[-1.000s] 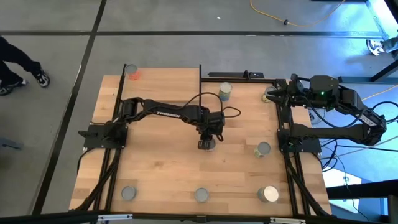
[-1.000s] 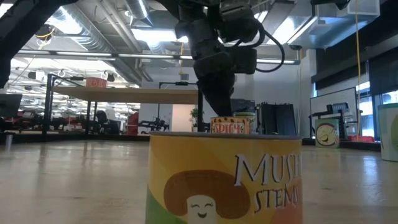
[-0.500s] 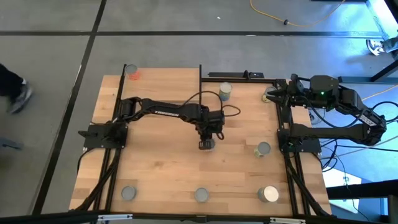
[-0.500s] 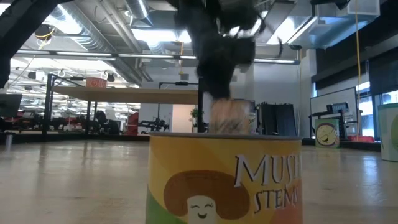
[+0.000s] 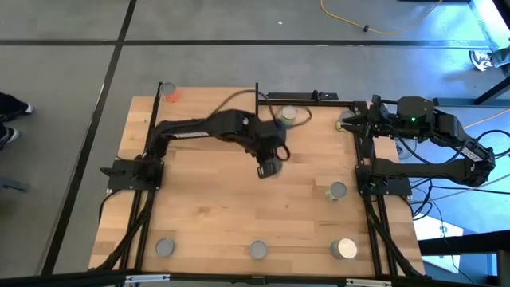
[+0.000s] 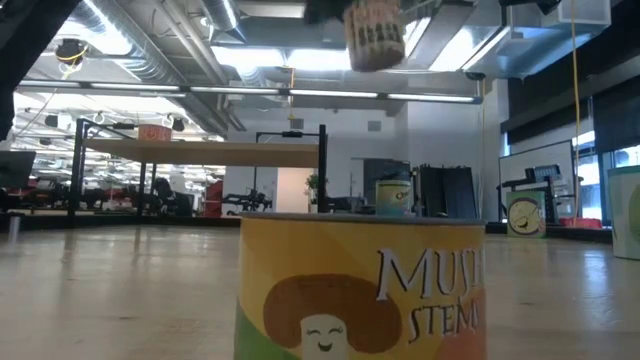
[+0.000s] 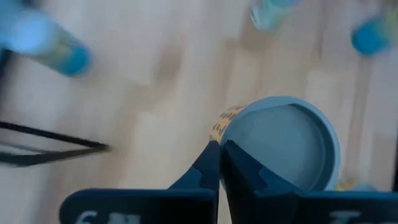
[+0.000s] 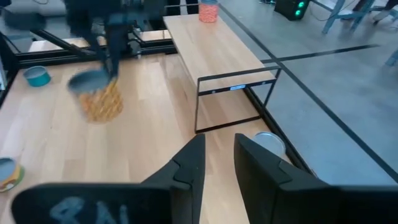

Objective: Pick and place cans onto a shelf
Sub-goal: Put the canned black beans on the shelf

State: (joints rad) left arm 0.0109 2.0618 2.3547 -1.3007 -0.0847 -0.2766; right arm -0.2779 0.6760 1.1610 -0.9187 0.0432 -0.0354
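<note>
Since the earlier frames the left gripper has lifted the orange-patterned can with a silvery-grey round lid off the light-wood tabletop and carried it toward the shelf, a flat light-wood board on thin black metal uprights; in the low view the can, which earlier stood behind the foreground tin with "SPICY" readable on its label, now hangs near the top edge, its lettering too blurred to read. The left gripper's fingers are clamped on this can at the rim. The can is off the table, just beside the shelf's front corner upright and not yet on the board. A red-labelled can stands on the shelf's far corner. A grey-topped can stands on the table just beside the shelf's right end. The right gripper waits well to the right of the shelf, at the table's edge, its two dark fingers standing apart and holding nothing. Another can stands farther from the shelf on the right side of the table, and three more line the table edge opposite the shelf. The middle one fills the low view's foreground: a yellow can with a smiling mushroom and the partial words "MUS" and "STEM".
</note>
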